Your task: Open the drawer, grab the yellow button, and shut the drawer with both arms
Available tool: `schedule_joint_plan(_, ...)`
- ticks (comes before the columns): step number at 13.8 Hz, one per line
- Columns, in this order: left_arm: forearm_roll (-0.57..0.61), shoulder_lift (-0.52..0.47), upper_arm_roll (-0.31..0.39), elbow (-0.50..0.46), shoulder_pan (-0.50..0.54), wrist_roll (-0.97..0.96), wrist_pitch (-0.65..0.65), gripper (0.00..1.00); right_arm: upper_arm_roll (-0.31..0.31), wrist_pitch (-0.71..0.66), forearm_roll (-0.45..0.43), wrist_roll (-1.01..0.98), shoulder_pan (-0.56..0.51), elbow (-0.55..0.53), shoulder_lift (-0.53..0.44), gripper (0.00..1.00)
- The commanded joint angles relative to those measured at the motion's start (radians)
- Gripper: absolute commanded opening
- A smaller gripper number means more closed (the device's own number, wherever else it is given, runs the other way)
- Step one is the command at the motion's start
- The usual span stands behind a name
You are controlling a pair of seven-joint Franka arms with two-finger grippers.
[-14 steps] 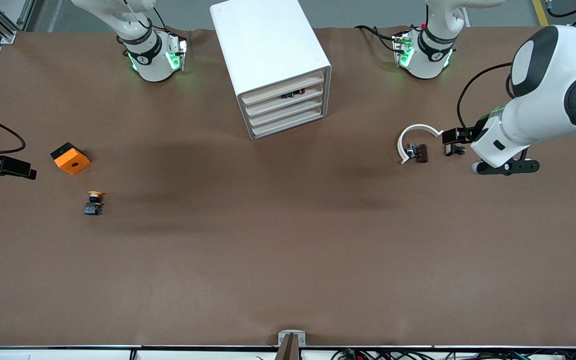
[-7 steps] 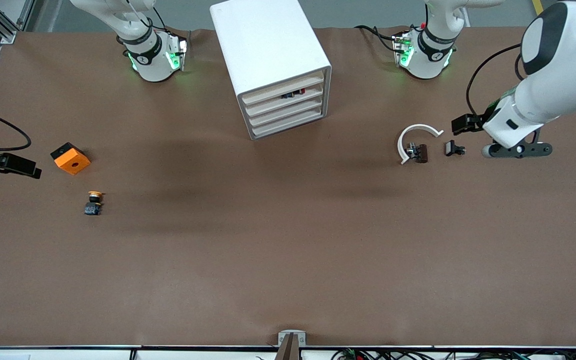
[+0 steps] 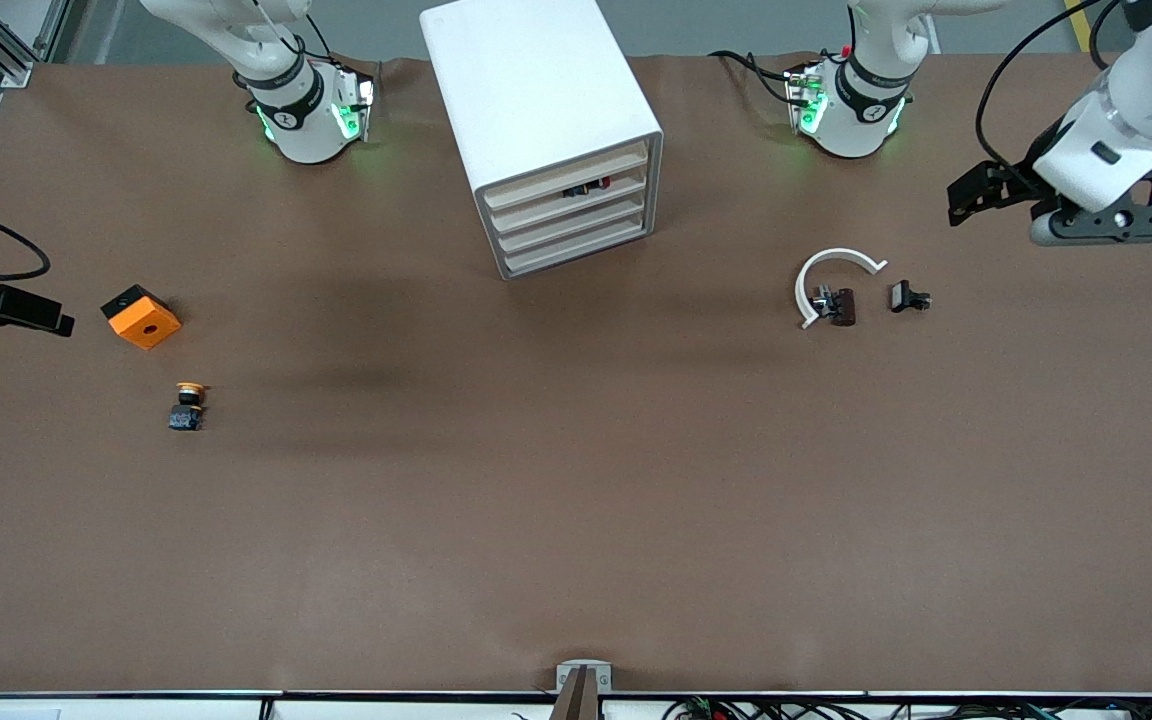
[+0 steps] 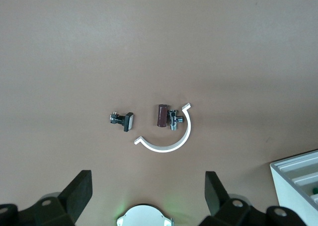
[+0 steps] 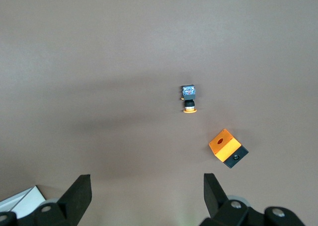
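The white cabinet (image 3: 546, 120) stands between the two arm bases. Its four drawers (image 3: 571, 212) all sit pushed in, and small dark and red parts (image 3: 586, 187) show above the second one. The button (image 3: 186, 405) lies on the table toward the right arm's end, nearer the front camera than the orange cube (image 3: 141, 317). The right wrist view shows the button (image 5: 189, 99) below. My right gripper (image 5: 146, 186) hangs open and empty high over that end. My left gripper (image 4: 146, 186) is open and empty, high over the left arm's end (image 3: 1106, 220).
A white C-shaped ring (image 3: 831, 282), a brown clip (image 3: 841, 306) and a black clip (image 3: 906, 297) lie toward the left arm's end. The left wrist view shows the ring (image 4: 169, 139), both clips, the cabinet corner (image 4: 298, 179) and the arm base (image 4: 144, 217).
The left arm has risen and swung away from the clips toward the table's end by its base. The right arm has drifted slightly. Nothing on the table has moved.
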Motion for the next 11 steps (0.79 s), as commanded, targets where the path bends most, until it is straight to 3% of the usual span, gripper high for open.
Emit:
schedule_joint_plan(1, 0.001, 0.016, 0.002, 0.046, 0.001, 0.015, -0.025, 1.0, -0.002, -0.003, 0.006, 0.023, 0.003, -0.023, -0.066, 1.0)
schedule_joint_plan(6, 0.001, 0.019, 0.002, 0.095, 0.002, 0.018, -0.028, 1.0, -0.002, 0.038, 0.005, 0.023, 0.003, -0.201, -0.221, 1.0)
schedule_joint_plan(11, 0.001, 0.02, -0.004, 0.1, 0.001, 0.021, -0.03, 1.0, 0.001, 0.057, 0.009, 0.014, 0.006, -0.224, -0.267, 1.0)
